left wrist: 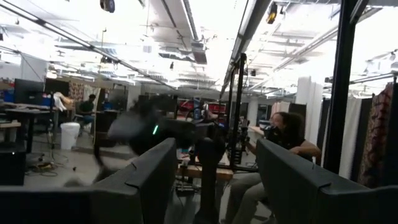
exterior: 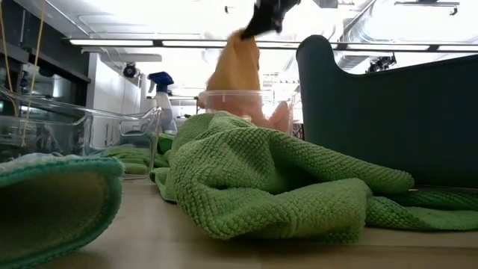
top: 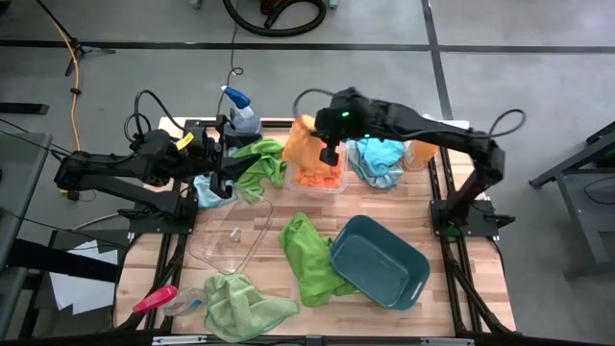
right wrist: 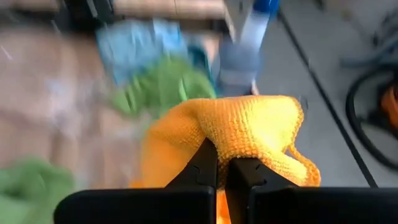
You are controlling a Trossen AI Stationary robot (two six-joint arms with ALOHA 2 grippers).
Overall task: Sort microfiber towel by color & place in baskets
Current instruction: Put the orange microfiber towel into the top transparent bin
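Note:
My right gripper [top: 328,154] is shut on an orange towel [top: 302,140] above the clear deep tub [top: 338,186], which holds more orange cloth. In the low view the towel [exterior: 237,63] hangs from the gripper [exterior: 261,19] down into the tub [exterior: 224,101]. Light blue towels [top: 380,160] lie right of the tub. My left gripper [top: 223,159] is open at the table's far left, beside a blue towel [top: 206,189] and a green towel [top: 258,161]. Two more green towels [top: 307,255] [top: 245,306] lie near the front. The clear shallow dish [top: 231,238] and the teal basin [top: 380,261] rest on the table. My right gripper pinches a bunched fold of the orange towel [right wrist: 245,134] between its two fingers [right wrist: 202,165], coming from above and pointing down. The towel hangs slack below the fingers, its lower end [exterior: 246,104] inside the clear tub.
A spray bottle [top: 240,104] stands at the far edge behind my left gripper. A pink-handled tool [top: 154,300] lies at the near left corner. The green towel [exterior: 284,175] and the teal basin [exterior: 388,112] fill the front of the low view.

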